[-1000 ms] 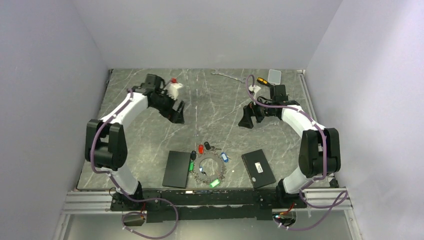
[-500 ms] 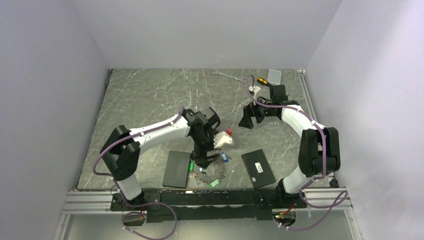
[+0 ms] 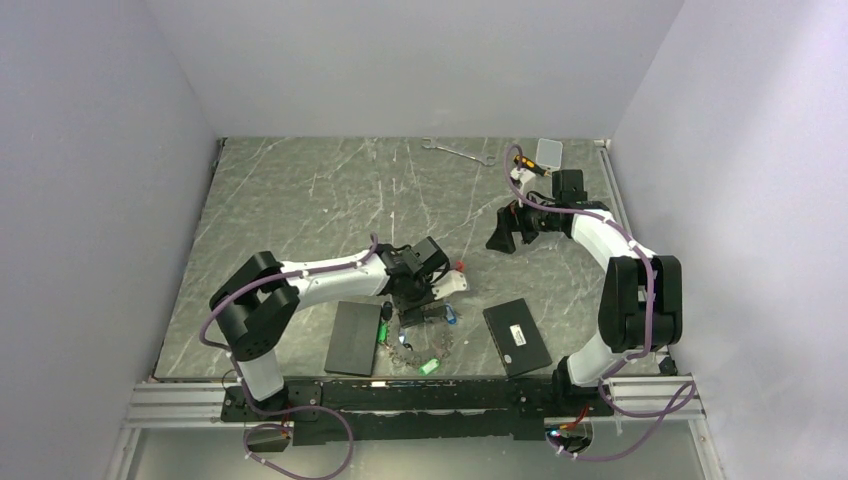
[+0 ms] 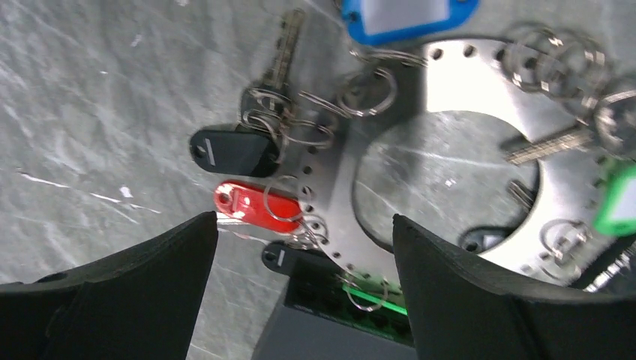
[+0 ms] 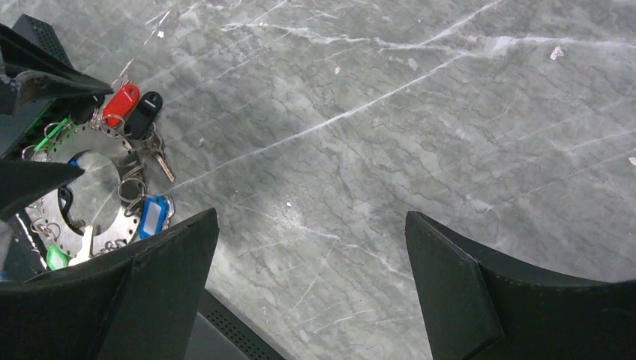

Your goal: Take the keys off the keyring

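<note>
The keyring [image 4: 360, 187] is a flat grey metal ring with small holes, lying on the table near the front [image 3: 425, 335], fringed with keys on split rings. A red tag [image 4: 251, 206], a black tag [image 4: 229, 150], a blue tag [image 4: 409, 15] and a green tag [image 4: 619, 202] show. My left gripper [image 3: 408, 312] is open just above the ring's left rim, its jaws either side of the red tag and the ring edge, holding nothing. My right gripper [image 3: 505, 238] is open and empty over bare table at the right back. The ring also shows in the right wrist view [image 5: 90, 187].
Two flat black boxes lie either side of the ring, one left [image 3: 352, 338] and one right [image 3: 516, 337]. A silver wrench [image 3: 458, 152], a yellow-and-black screwdriver [image 3: 530, 165] and a pale small block [image 3: 548, 152] lie at the back. Grey walls close three sides.
My left arm swung from the back left down to the keyring and has lowered further over its left rim. My right gripper shifted slightly back and right.
</note>
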Action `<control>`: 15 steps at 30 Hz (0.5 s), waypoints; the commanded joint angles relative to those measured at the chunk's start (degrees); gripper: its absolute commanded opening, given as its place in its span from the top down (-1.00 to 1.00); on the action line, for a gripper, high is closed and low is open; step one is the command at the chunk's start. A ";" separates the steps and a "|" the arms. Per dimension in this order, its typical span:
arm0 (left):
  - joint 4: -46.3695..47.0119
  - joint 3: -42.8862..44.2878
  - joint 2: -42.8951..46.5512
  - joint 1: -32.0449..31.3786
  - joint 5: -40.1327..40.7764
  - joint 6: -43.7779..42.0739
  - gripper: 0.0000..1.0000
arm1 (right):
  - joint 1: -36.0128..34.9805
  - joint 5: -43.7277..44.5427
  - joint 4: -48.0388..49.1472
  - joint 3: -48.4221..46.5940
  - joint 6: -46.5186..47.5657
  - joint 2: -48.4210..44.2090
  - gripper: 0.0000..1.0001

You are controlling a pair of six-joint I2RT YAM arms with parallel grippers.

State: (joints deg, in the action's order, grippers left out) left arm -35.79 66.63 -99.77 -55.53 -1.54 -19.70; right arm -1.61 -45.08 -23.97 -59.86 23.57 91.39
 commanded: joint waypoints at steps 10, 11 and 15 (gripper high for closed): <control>16.28 -6.06 -2.75 -0.48 14.12 -0.67 -0.81 | 0.55 -0.98 1.45 -1.78 -0.65 -0.86 -0.99; 17.49 -5.96 -3.13 -0.23 14.89 -1.08 -0.81 | 0.55 -0.92 1.59 -1.72 -0.71 -0.87 -0.99; 15.74 -0.59 -6.65 6.55 9.53 -0.54 -0.80 | 0.57 -0.82 1.56 -1.83 -0.73 -0.54 -0.99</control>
State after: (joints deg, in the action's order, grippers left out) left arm -21.34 62.52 -101.56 -54.98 9.23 -20.25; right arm -1.30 -45.10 -23.92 -59.86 22.92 91.39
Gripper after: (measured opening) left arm 0.908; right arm 0.994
